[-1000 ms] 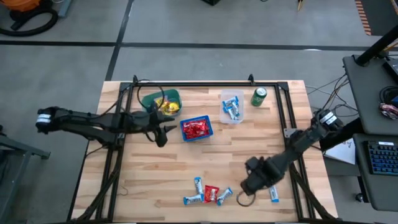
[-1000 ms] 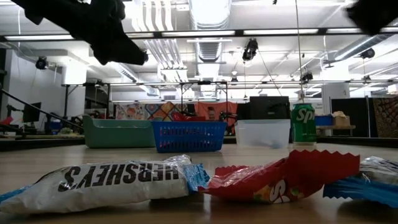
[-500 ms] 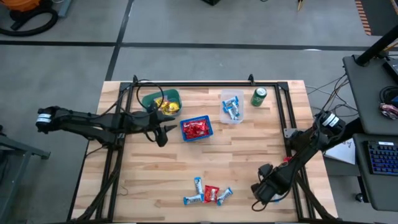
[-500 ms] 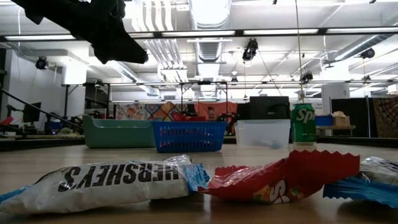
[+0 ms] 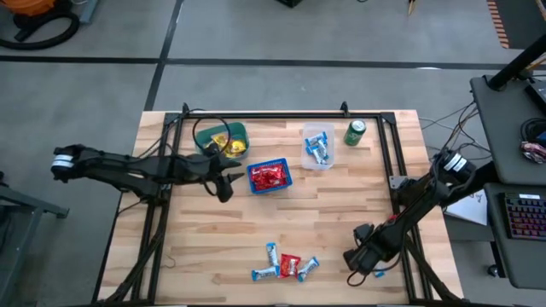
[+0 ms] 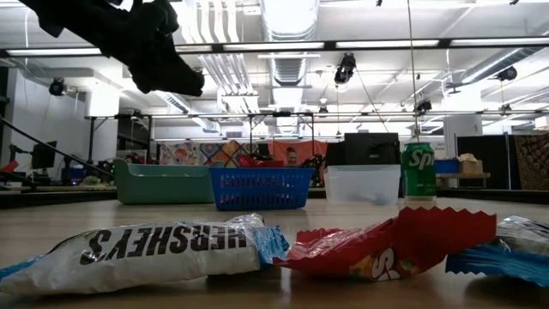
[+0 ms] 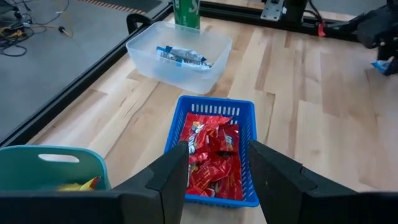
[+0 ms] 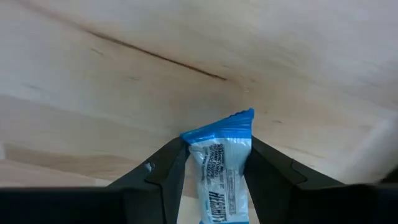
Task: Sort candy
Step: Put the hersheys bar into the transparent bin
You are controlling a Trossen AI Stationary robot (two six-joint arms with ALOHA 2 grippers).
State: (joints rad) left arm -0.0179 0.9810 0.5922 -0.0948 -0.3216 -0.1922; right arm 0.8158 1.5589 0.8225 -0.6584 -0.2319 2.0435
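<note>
My right gripper (image 5: 369, 265) is low over the table's near right part, part open around a blue-and-white candy bar (image 8: 219, 169); in the high view only a blue corner of that bar (image 5: 380, 273) peeks out. My left gripper (image 7: 217, 163) is open and holds nothing, hovering just left of the blue basket (image 5: 270, 177) of red candies. A green basket (image 5: 223, 139) holds yellow candies and a clear tub (image 5: 318, 147) holds blue-and-white bars. Several loose candies (image 5: 287, 265) lie flat near the table's near edge, seen close up as a white bar (image 6: 154, 251) and a red wrapper (image 6: 386, 245). My right gripper has the blue-and-white bar between its two fingers (image 8: 163, 177), which come from above, pointing down, and lie along its long sides. The bar's crimped blue end (image 8: 231, 123) sticks out past the fingertips. Whether the bar is clear of the wood, I cannot tell.
A green drink can (image 5: 355, 132) stands by the clear tub near the far edge. A dark frame rail (image 5: 386, 162) runs along the table's right side, close to my right arm. Bare wood lies between the baskets and the loose candies.
My right gripper has moved toward the table's right edge, from beside the loose candies to over the lone blue-and-white bar, which it now mostly covers in the high view. In the low view, its dark shape has left the picture.
</note>
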